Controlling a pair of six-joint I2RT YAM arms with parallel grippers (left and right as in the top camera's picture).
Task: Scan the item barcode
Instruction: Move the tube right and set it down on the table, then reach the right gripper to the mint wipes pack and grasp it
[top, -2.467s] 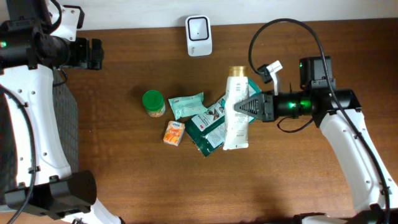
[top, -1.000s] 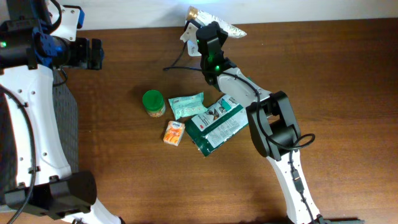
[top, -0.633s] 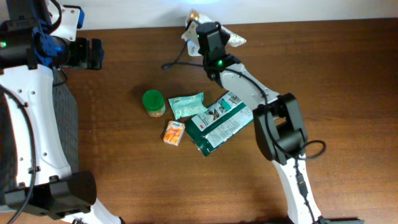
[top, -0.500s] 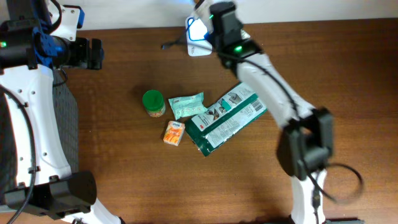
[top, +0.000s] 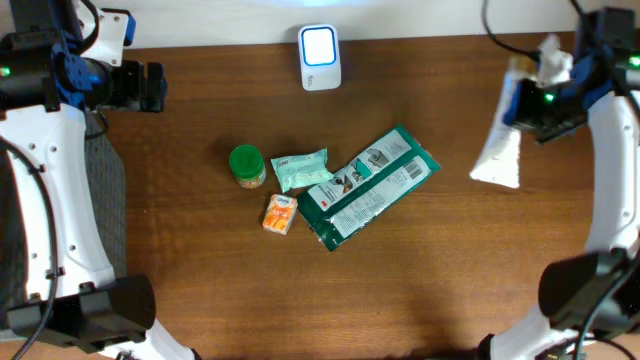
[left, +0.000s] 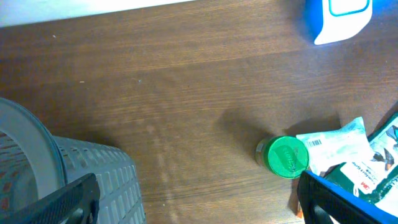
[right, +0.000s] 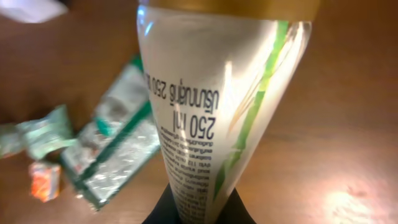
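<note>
Bottle (top: 497, 152) clamped in right tool (top: 530, 105), lifted off desk (top: 200, 280) at far right side, blurred in overhead view. Jaws closed tight on middle of body, seen in wrist view as dark fingers (right: 199, 208) pinching middle of bottle (right: 217, 112). White-clear body with green stripe and printed volume text, gold cap at narrower end. Long axis in overhead view roughly up-and-down the frame with slight tilt, middle in the tool, one end pointing toward near edge of desk.

Left tool (left: 193, 202) spread fully wide, holding nothing, touching nothing, dark fingertips (left: 62, 199) at lower corners of wrist view.

One scanner (top: 319, 57), white with lit blue face, well to the left of right tool at desk's back edge. One large green-and-white pouch (top: 368, 187) lying diagonally, left of held bottle. One small pale-green packet (top: 300, 169) touching pouch's left end. One orange packet (top: 281, 213) just below that. One green-lidded jar (top: 246, 165) farthest from right tool. One grey basket (left: 68, 174) directly under left tool.
</note>
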